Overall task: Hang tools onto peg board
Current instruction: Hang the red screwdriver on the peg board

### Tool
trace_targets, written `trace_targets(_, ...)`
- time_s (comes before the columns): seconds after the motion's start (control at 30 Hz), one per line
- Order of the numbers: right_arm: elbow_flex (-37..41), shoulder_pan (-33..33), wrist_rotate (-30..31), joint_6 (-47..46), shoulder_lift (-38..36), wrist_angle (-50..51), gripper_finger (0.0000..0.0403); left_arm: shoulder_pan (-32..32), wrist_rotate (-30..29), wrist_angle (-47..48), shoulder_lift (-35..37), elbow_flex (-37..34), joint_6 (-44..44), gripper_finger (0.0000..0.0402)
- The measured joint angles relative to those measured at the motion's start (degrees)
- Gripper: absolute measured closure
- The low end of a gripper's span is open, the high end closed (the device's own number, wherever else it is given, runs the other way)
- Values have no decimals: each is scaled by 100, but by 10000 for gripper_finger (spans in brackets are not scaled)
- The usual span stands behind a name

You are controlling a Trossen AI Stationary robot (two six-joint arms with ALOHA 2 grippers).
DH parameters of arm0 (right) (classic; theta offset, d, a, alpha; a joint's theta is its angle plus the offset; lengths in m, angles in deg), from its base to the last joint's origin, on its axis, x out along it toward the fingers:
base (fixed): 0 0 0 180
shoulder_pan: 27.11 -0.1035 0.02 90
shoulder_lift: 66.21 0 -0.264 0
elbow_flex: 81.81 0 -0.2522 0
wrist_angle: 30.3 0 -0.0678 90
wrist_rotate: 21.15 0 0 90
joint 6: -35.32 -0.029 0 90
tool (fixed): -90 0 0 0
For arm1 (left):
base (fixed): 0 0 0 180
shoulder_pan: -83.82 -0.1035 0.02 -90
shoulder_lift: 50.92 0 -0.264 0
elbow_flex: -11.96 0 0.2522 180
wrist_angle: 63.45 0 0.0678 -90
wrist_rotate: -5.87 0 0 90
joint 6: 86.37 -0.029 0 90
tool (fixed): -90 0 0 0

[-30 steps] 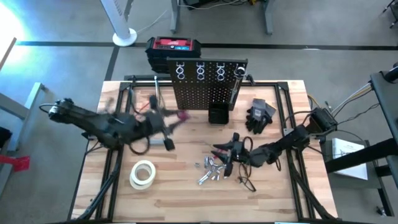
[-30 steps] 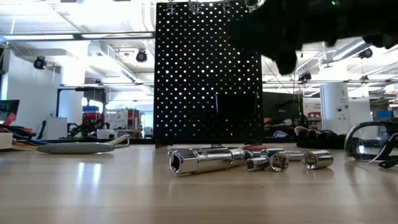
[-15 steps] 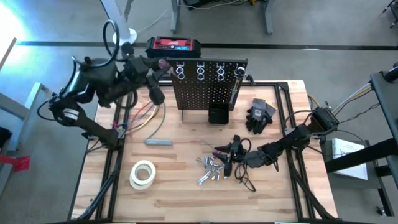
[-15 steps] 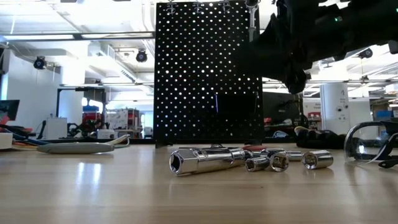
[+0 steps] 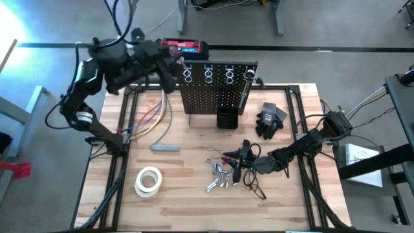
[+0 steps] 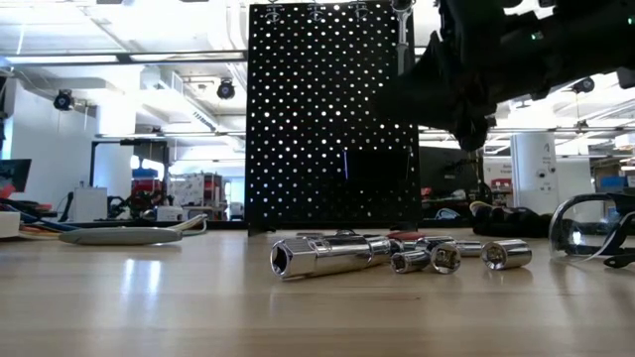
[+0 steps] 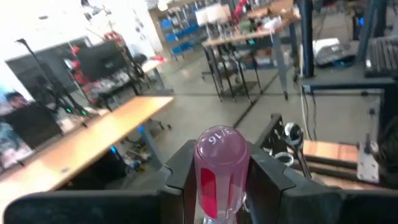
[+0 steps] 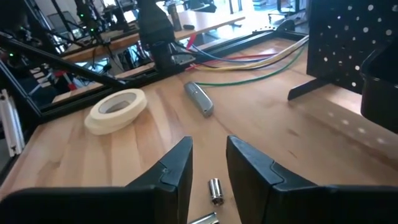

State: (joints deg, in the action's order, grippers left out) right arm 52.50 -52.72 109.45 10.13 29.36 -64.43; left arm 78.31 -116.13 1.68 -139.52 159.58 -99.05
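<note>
At the upper left of the high view, the left gripper [image 5: 169,67] hangs beside the peg board [image 5: 217,87], clamped on a red-handled tool [image 7: 221,165], while at lower centre the right gripper [image 5: 237,162], fingers slightly parted and empty, hovers over the silvery bits [image 5: 218,176].

The left gripper [image 7: 221,186] is riding high, its jaws clamping something red-handled. The right gripper [image 8: 208,163] is hanging low over the tabletop, jaws parted.
</note>
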Motion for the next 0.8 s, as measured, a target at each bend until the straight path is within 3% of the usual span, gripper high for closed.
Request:
trace_targets(0.23,15,16,0,-58,0,141,329,-397,310,396,-155,15,428,316)
trace_targets(0.8,15,127,0,-78,0,200,334,-405,605,136,31,109,245,316)
